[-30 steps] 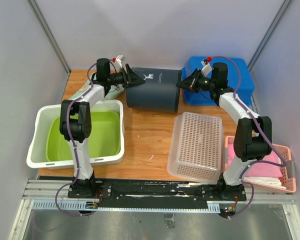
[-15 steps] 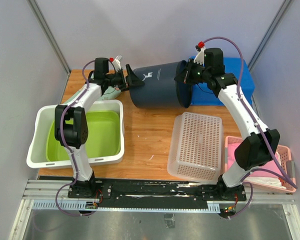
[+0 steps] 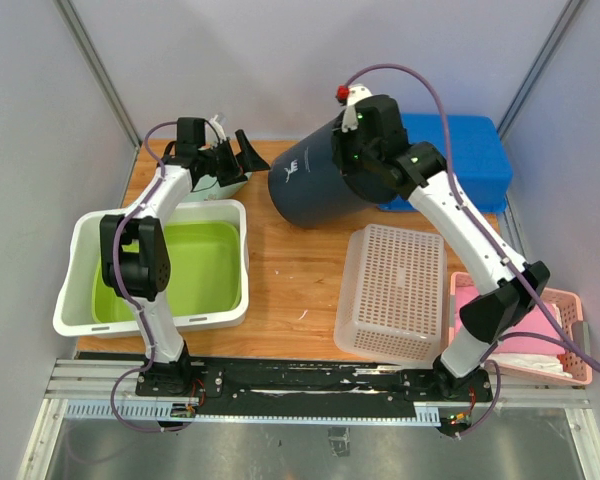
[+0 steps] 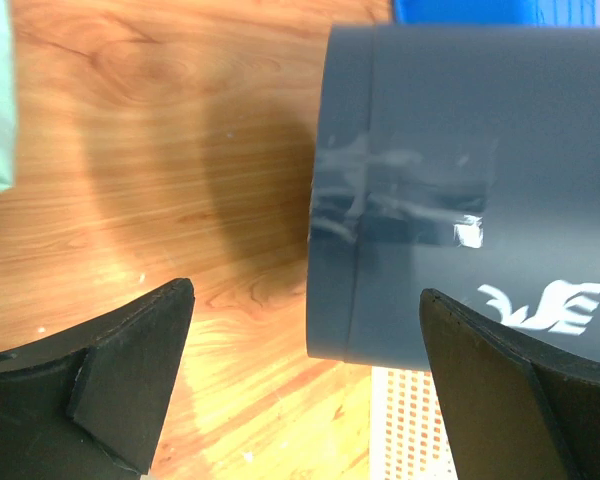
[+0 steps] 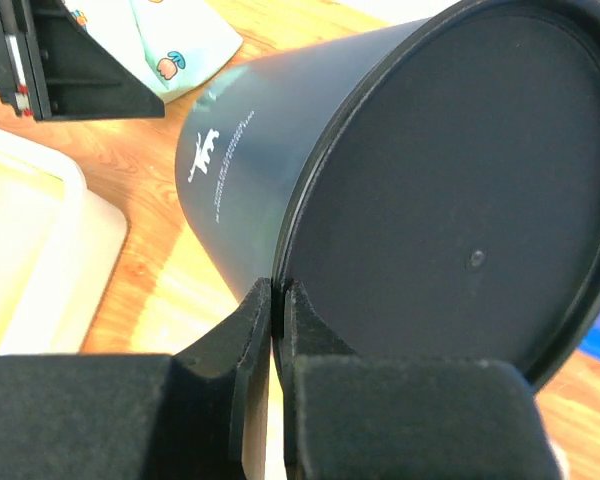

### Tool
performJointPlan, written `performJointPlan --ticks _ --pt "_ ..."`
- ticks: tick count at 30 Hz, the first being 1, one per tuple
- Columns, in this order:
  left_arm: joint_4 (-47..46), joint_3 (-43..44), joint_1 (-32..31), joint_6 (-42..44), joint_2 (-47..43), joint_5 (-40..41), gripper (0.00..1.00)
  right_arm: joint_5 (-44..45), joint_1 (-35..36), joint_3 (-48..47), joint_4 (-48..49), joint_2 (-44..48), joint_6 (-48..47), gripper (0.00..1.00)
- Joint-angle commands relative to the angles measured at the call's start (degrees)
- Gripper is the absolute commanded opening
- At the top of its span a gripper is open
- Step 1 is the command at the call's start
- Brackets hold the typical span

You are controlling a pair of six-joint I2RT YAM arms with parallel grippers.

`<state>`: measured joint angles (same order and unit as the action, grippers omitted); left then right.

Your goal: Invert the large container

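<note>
Your right tool [image 5: 276,300] is clamped on the end rim of the dark blue cylindrical container [image 3: 315,180], which tilts away from it down toward the tabletop [image 3: 300,270]. Your left tool [image 3: 244,155] gapes wide, with the container's lower end just ahead of its fingers, not touching.

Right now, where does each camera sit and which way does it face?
Top external: above and behind the bases, looking down on the table; left arm and right arm show whole.
Left wrist: on the left arm, looking past its open jaws at the dark container's side.
Right wrist: on the right arm, looking along its jaws, shut on the container's rim.
Shared: all three see the tilted container.
</note>
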<state>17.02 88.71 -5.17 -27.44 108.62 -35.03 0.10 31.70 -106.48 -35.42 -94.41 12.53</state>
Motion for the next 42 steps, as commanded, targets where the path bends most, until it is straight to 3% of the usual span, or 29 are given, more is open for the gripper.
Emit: performJointPlan --ticks 1,5,15,17,21,24,28,36,39,42 --pt "1.79 1.16 1.36 -0.21 -4.37 5.7 0.99 14.77 6.56 -7.12 0.24 -3.27 -12.22 0.0" --pt "3.93 1.21 1.42 1.03 -4.53 6.11 0.99 20.53 11.13 -11.54 0.01 -7.18 -17.08 0.0" --pt "1.24 -5.68 1.4 0.11 -7.4 4.21 0.99 17.46 14.35 -15.75 -0.76 -16.62 -17.58 0.02" --pt "0.17 -7.28 1.39 -0.46 -7.9 2.7 0.99 17.45 14.36 -20.11 -2.53 -20.48 -16.85 0.08" --pt "-1.53 -9.51 1.31 -1.73 -9.53 0.75 0.99 17.54 14.31 -29.21 -5.64 -25.47 -16.85 0.47" --pt "-1.91 -10.57 1.07 -1.81 -10.66 0.04 0.99 15.38 14.3 -30.28 -7.08 -24.07 -15.96 0.59" --pt "-2.06 -12.35 0.63 -1.72 -12.76 0.63 0.99 13.35 14.35 -19.57 -4.28 -12.45 -12.61 0.61" --pt "2.04 -10.3 0.51 -0.84 -19.88 8.19 0.99 10.62 14.42 23.2 16.3 13.56 -4.0 0.57" --pt "4.44 -7.72 0.38 0.26 -23.28 10.38 0.99 9.52 14.39 36.6 24.78 16.52 0.46 0.56" --pt "6.54 -7.9 0.34 1.66 -28.11 13.78 0.99 4.23 14.35 43.73 36.89 15.46 4.21 0.5"
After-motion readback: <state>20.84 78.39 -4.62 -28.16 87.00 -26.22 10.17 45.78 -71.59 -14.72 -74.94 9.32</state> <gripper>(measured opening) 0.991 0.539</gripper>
